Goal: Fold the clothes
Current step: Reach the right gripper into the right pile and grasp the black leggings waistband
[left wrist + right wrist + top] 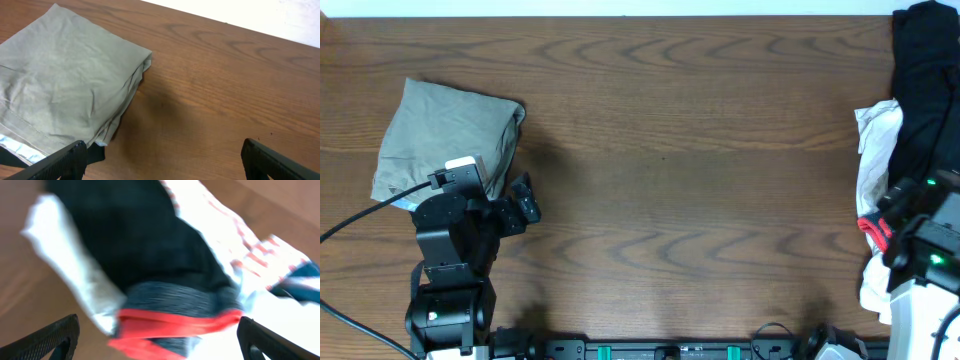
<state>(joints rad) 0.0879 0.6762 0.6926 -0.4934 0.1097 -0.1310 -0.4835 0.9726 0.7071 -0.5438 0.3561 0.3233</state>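
1. Khaki-grey and folded, a garment [445, 135] lies at the far left of the wooden tabletop [700, 150].
2. My left fingers [65, 160] hover just beside the garment's near right corner, spread wide and pinching nothing.
3. At the tabletop's far right edge, the black trousers [925, 90] lie heaped with white fabrics [875, 140].
4. My right fingers [55, 335] hang over the trousers' grey waistband [170, 302] with its orange-red edging. They are spread wide and hold nothing.
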